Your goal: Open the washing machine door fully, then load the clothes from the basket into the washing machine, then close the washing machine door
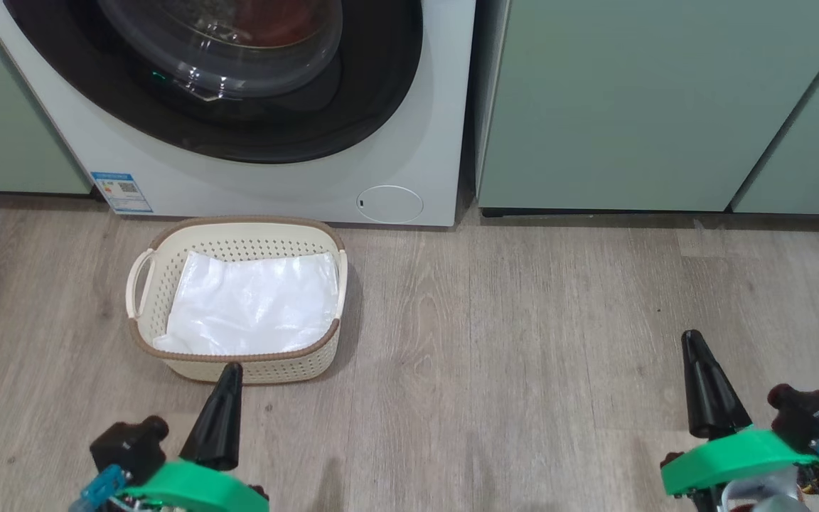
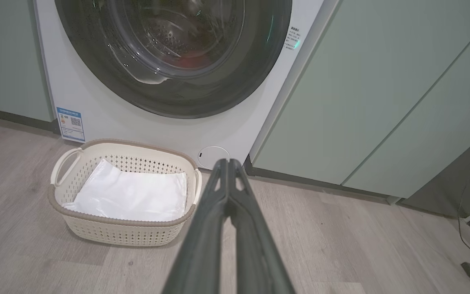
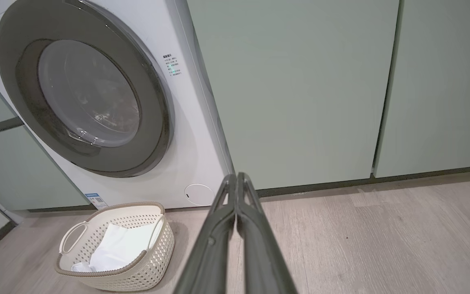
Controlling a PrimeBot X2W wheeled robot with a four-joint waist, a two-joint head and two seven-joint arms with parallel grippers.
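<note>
The washing machine door [image 1: 352, 121] sits shut on the white washing machine [image 1: 416, 149], with a reddish patch [image 1: 278, 25] visible in its glass. The basket [image 1: 253, 370] stands on the floor [image 1: 523, 320] just in front of the machine and holds a white sheet [image 1: 253, 306]. The left gripper [image 1: 229, 371] and right gripper [image 1: 691, 341] hang above the floor, fingers pressed together and gripping nothing.

Glossy black rim and shiny clear glass on the washing machine door [image 1: 381, 107] at eleven o'clock, in the smooth white front of the washing machine [image 1: 438, 142]. Matt cream perforated plastic on the basket [image 1: 274, 370] at nine o'clock, lined with a crinkled, shiny white sheet [image 1: 253, 306]. Matt grey wood-grain floor [image 1: 523, 320]; smooth matt green cabinets [image 1: 630, 107] at two o'clock.
</note>
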